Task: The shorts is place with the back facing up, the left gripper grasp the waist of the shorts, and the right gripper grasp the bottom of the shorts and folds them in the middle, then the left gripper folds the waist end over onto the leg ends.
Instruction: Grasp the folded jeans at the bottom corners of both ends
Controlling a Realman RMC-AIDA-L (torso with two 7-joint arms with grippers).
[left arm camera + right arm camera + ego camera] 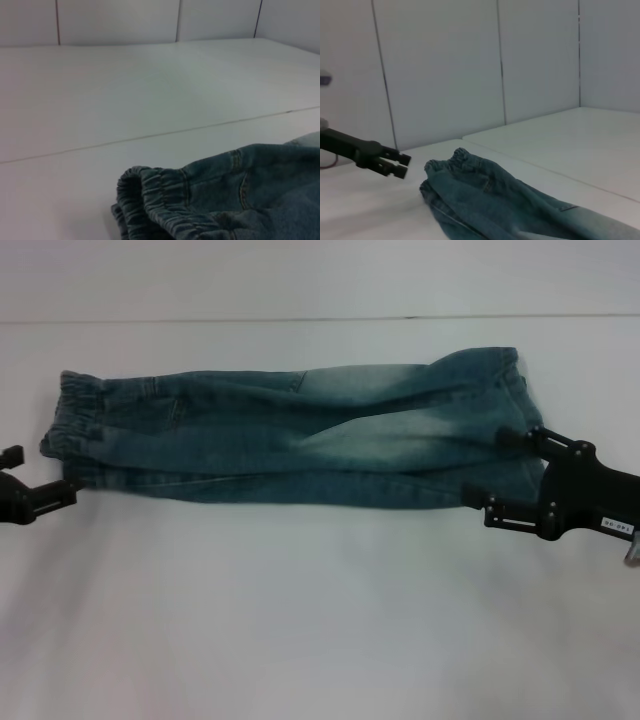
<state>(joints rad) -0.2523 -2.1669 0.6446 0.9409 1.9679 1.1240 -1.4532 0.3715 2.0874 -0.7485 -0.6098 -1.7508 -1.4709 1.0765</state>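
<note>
With the denim shorts (pixel 290 435) lying soft and floppy, we'd take the ruched waist (pixel 75 425) — left gripper (pixel 45 480) open beside it, right gripper (pixel 505 475) open at the leg ends (pixel 520 430), neither holding cloth.

Blue faded-wash denim shorts (pixel 300 445): pale bleached patch mid-leg, darker blue at ruched elastic waistband (pixel 72 420). All-black two-fingered left claw (pixel 35 485). Black right claw (pixel 510 475), small white label. White tabletop (pixel 300 620).
</note>
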